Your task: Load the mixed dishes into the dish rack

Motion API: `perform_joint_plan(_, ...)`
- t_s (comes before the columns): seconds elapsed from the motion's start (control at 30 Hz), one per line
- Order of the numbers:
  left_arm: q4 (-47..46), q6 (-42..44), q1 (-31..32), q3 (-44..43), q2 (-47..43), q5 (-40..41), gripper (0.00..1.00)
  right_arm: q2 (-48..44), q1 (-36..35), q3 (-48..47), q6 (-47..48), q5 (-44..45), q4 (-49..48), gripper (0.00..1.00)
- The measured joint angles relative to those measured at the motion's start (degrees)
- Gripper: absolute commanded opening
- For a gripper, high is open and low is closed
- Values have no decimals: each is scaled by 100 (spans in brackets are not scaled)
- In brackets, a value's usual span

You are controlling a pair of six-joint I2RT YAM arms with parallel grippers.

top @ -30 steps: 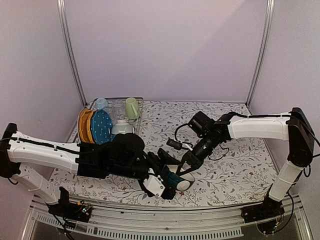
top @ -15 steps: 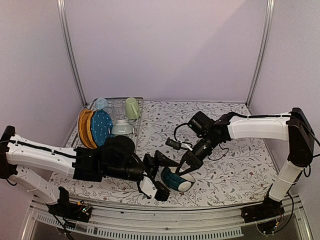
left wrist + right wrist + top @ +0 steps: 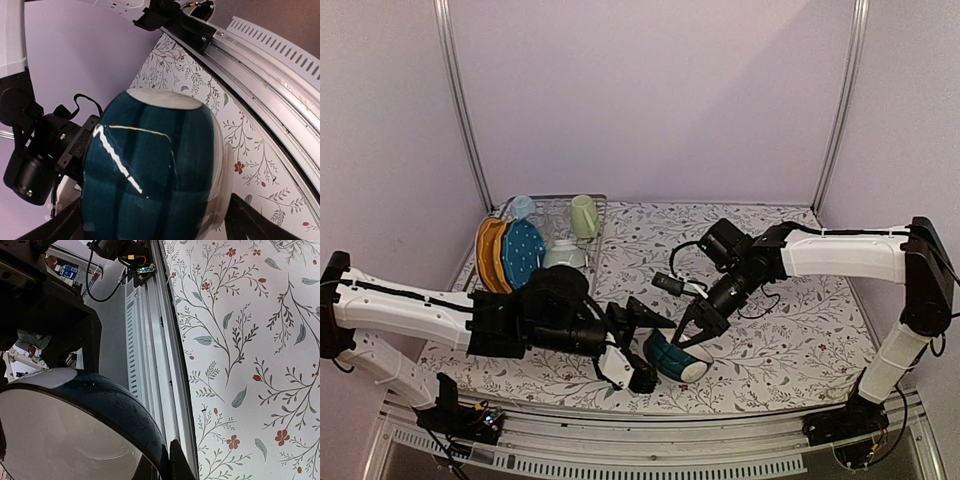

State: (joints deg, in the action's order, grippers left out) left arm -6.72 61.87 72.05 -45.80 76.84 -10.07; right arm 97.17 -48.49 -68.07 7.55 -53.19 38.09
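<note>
A teal bowl [image 3: 674, 358] with a dark outside hangs on its side low over the table, near the front edge. My right gripper [image 3: 693, 334] is shut on its rim from above; in the right wrist view one fingertip [image 3: 178, 463] presses the dark outer wall of the bowl [image 3: 80, 425]. My left gripper [image 3: 646, 349] stands open from the left, its fingers [image 3: 248, 224] on either side of the bowl [image 3: 155, 170] and a little apart from it. The dish rack [image 3: 599, 205] at the back left holds a yellow plate [image 3: 488, 250], a blue dotted plate [image 3: 523, 252], two mugs and an upturned bowl [image 3: 564, 256].
A light blue mug [image 3: 523, 206] and a pale yellow-green mug [image 3: 584, 215] stand at the rack's far side. The floral tablecloth [image 3: 790, 330] covers the table. A metal rail [image 3: 260, 75] runs along the front edge, close under the bowl.
My left arm has drawn back to the left, so more of the bowl shows, and its jaws have narrowed slightly. The right gripper keeps its hold on the rim.
</note>
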Motion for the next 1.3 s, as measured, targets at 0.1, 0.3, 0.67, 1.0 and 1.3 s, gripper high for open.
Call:
perform_joint_plan(0.1, 28, -24, -42, 0, 17, -15, 87, -44, 0, 2, 11, -15, -2, 0)
perform_joint_plan(0.3, 66, -66, -81, -9, 87, -103, 80, -81, -4, 24, 37, -7, -2, 0)
perform_joint_plan(0.67, 155, -127, -96, -92, 98, -245, 67, -81, -26, 37, 48, -2, -4, 0)
perform_joint_plan(1.0, 599, -105, -103, -321, 127, -273, 32, -81, -37, 37, -20, 11, -46, 27)
perform_joint_plan(1.3, 1176, -81, -109, -339, 173, -140, 27, -81, -37, 37, -164, 188, -87, 43)
